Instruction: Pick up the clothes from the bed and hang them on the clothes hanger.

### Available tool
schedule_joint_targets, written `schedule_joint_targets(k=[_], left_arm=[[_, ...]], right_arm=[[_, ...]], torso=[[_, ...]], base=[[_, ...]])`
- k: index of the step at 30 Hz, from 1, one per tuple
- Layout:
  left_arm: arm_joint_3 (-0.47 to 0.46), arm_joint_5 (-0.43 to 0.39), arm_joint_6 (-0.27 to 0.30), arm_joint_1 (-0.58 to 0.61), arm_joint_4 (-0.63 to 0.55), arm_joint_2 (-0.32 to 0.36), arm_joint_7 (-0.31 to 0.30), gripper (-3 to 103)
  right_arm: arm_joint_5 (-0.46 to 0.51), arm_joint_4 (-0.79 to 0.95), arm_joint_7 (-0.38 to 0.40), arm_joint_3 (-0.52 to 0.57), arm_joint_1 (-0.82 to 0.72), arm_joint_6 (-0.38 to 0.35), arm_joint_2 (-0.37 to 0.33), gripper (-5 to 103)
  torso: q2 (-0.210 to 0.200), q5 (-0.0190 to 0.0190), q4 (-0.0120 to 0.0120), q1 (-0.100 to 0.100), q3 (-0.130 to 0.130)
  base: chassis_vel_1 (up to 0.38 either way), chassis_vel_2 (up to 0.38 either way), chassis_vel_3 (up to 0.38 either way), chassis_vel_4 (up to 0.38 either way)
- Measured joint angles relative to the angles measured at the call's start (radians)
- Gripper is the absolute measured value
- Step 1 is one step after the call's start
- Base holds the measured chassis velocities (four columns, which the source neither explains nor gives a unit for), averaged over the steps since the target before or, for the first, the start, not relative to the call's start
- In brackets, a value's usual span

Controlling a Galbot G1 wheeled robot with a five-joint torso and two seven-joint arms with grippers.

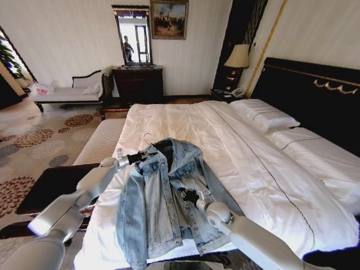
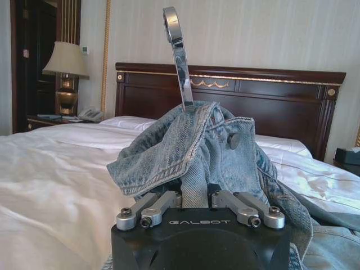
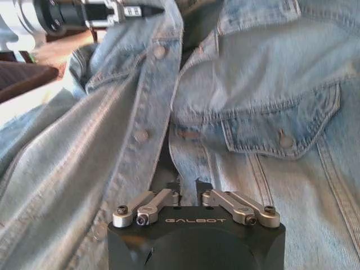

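Observation:
The light-blue denim jacket, the clothes (image 1: 163, 202), lies spread on the white bed (image 1: 247, 163) near its front edge. The clothes hanger sits inside the jacket, and its hook (image 1: 146, 137) sticks out above the collar as a shiny hook (image 2: 179, 56). My left gripper (image 1: 147, 155) is shut on the jacket fabric just below the collar (image 2: 196, 194). My right gripper (image 1: 185, 195) rests on the jacket's button front (image 3: 188, 188), its fingers slightly open at the front edge beside a chest pocket (image 3: 281, 129). The left gripper (image 3: 140, 10) also shows far off in the right wrist view.
A pale upholstered bench (image 1: 101, 140) runs along the bed's left side, with a dark low table (image 1: 50, 185) in front of it. Pillows (image 1: 264, 115) and the black headboard (image 1: 315, 95) are at the right. A dresser (image 1: 138, 84), a lamp (image 1: 237, 56) and a chaise (image 1: 67, 93) stand far back.

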Motion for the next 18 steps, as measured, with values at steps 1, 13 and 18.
schedule_joint_targets(k=[1,13,18], left_arm=[[0.0,0.0,0.0,0.001,0.001,-0.001,0.0,17],[-0.008,0.029,0.0,0.036,0.028,-0.022,0.002,17],[-0.008,0.036,0.002,0.041,0.03,-0.026,0.002,17]], right_arm=[[-0.001,0.004,0.001,0.0,-0.001,0.001,-0.001,14],[0.031,0.079,0.074,0.033,0.083,0.019,0.005,63],[0.011,0.003,0.106,0.013,0.192,0.019,0.069,85]], torso=[[0.0,0.0,-0.0001,0.0,0.0],[0.0,-0.0001,0.0,0.0,0.0],[0.0,-0.0001,0.0,0.0,0.0]], base=[[0.0,0.0,0.0,0.0],[0.0,0.0,0.0,0.0],[0.0,0.0,0.0,0.0]])
